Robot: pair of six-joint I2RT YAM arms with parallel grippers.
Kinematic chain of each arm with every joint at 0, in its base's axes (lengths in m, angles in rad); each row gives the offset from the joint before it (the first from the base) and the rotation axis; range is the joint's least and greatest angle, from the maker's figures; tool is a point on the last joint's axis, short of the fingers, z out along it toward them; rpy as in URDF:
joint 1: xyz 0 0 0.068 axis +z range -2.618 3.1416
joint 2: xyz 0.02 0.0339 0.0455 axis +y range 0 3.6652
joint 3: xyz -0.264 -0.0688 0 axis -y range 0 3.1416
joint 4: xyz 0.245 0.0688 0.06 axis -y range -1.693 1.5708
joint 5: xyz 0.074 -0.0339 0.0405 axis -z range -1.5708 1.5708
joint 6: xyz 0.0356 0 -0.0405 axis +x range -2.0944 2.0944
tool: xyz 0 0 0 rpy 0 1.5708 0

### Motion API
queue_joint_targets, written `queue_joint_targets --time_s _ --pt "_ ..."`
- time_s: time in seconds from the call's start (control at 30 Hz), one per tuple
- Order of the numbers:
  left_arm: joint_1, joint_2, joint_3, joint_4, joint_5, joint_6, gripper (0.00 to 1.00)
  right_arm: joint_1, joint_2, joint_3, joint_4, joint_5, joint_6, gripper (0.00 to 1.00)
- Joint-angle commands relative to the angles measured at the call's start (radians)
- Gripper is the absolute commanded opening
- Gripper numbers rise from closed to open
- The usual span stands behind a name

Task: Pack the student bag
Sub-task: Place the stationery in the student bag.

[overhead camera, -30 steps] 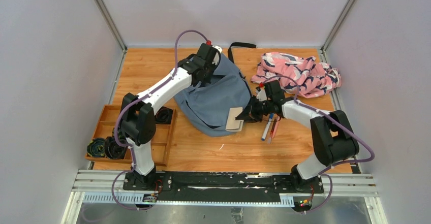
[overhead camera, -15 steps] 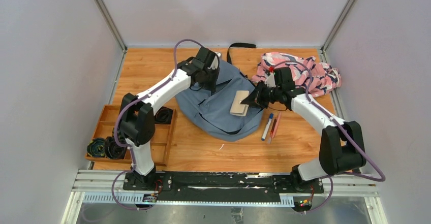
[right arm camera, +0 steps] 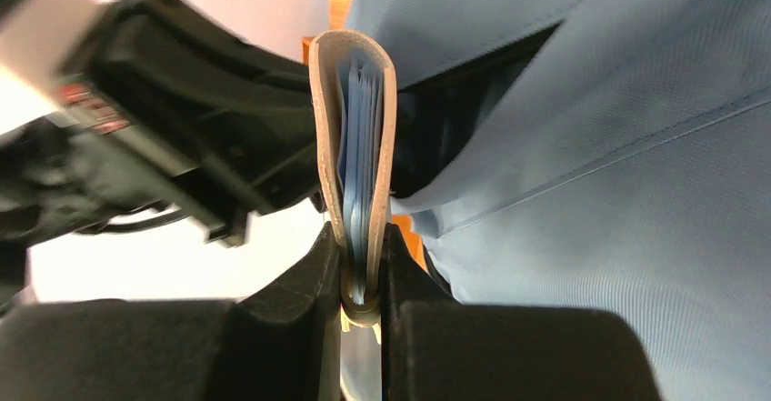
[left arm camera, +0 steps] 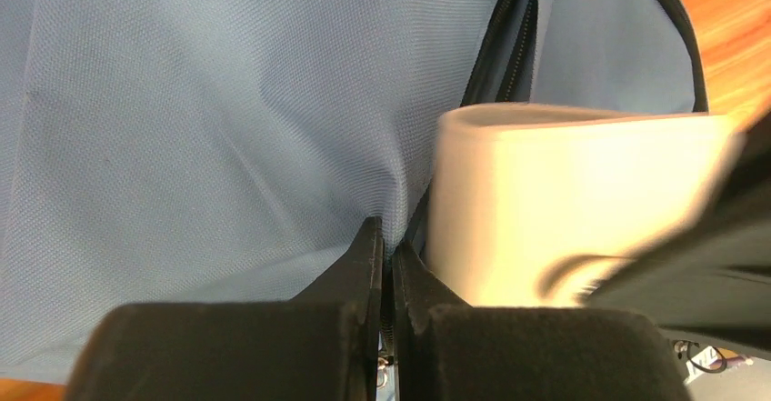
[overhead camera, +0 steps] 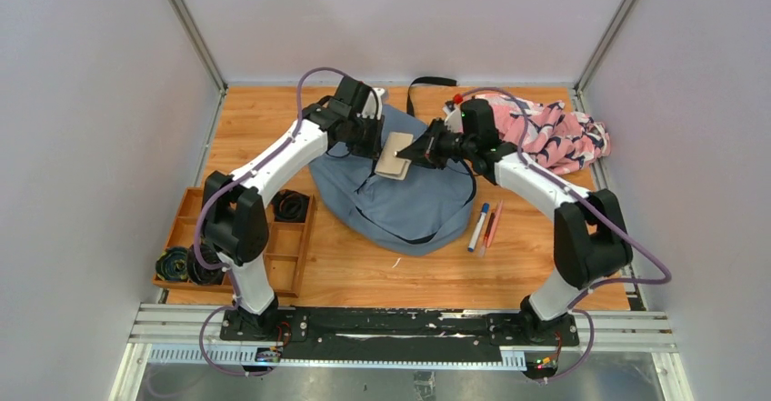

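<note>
The student bag [overhead camera: 409,205] is a grey-blue backpack lying flat in the middle of the table. My left gripper [overhead camera: 368,140] is shut on the fabric beside the bag's zipper; in the left wrist view its jaws [left arm camera: 385,237] pinch the grey-blue cloth [left arm camera: 182,101]. My right gripper [overhead camera: 421,149] is shut on a tan notebook [overhead camera: 395,155] with blue pages [right arm camera: 356,128], held over the bag's upper part right beside the left gripper. The dark slit of the bag's opening [right arm camera: 455,101] shows just behind the notebook.
Three pens [overhead camera: 482,226] lie on the wood right of the bag. A pink-white-navy cloth [overhead camera: 545,133] is bunched at the back right. A wooden tray [overhead camera: 195,210] with dark coiled items [overhead camera: 291,206] sits at the left. Walls enclose the table.
My right gripper has carried the notebook from the bag's near edge up and left to its upper part. My left gripper has shifted slightly toward the near side, still pinching the fabric.
</note>
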Motion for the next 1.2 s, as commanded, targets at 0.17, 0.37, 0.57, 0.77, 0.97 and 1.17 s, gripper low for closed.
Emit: queue_joint_targets --time_s 0.17,0.37,0.57,0.77,0.97,1.17 --pt "0.004 -0.056 0.055 -0.012 0.076 0.026 0.0 0.055 0.106 -0.015 -0.005 0.026 0.037 0.0" --pt "0.004 -0.067 0.056 -0.006 0.068 0.022 0.0 0.055 0.208 0.037 -0.008 -0.003 0.076 0.0" --pt "0.007 -0.063 0.067 0.011 0.08 0.026 0.0 0.056 0.186 -0.043 -0.008 0.017 0.097 0.0" --pt "0.008 -0.03 0.093 -0.032 0.198 0.107 0.0 0.089 0.218 -0.016 -0.007 0.005 0.103 0.0" --pt "0.008 -0.041 0.059 -0.043 0.238 0.146 0.0 0.034 0.267 0.046 0.119 0.079 0.176 0.0" --pt "0.008 -0.019 0.097 -0.09 0.246 0.19 0.0 0.047 0.253 0.006 0.335 0.202 0.31 0.0"
